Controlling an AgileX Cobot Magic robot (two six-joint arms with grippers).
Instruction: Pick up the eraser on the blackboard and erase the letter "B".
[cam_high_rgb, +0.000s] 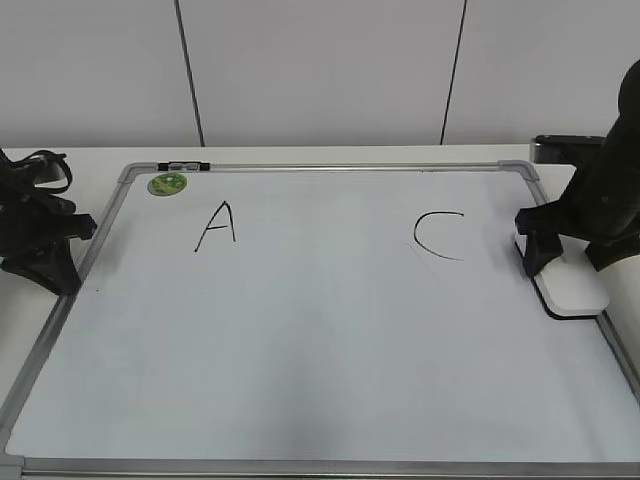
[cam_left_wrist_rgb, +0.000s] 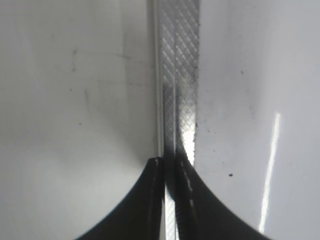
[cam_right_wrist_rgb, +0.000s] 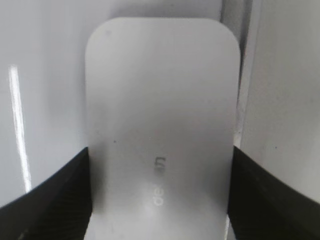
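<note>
Two grippers show, one at each side of the blackboard (cam_high_rgb: 320, 330). The right gripper (cam_high_rgb: 565, 255) stands at the board's right edge with its fingers on either side of the eraser (cam_high_rgb: 572, 287); in the right wrist view the dark fingers (cam_right_wrist_rgb: 50, 200) touch both long sides of the white block (cam_right_wrist_rgb: 161, 130), so it is grasping the eraser, whose rounded top carries faint grey lettering near the bottom of that view. The eraser lies flat on the board, overlapping the right frame rail, to the right of the black "C" (cam_high_rgb: 438, 236). The left gripper (cam_high_rgb: 45, 250) rests on the board's left frame rail; in the left wrist view its two dark fingers (cam_left_wrist_rgb: 145, 200) lie pressed together with only a thin slit between them, clenched on nothing, right over the silver frame strip (cam_left_wrist_rgb: 180, 90). On the board, a black "A" (cam_high_rgb: 217, 227) is drawn in the upper left and the "C" in the upper right; the stretch between them is plain white, and no letter "B" can be made out there. A round green sticker (cam_high_rgb: 167, 184) sits in the board's upper left corner, with a small dark clip (cam_high_rgb: 184, 166) on the top rail beside it. Behind the worktop rises a pale panelled wall (cam_high_rgb: 320, 70).
</note>
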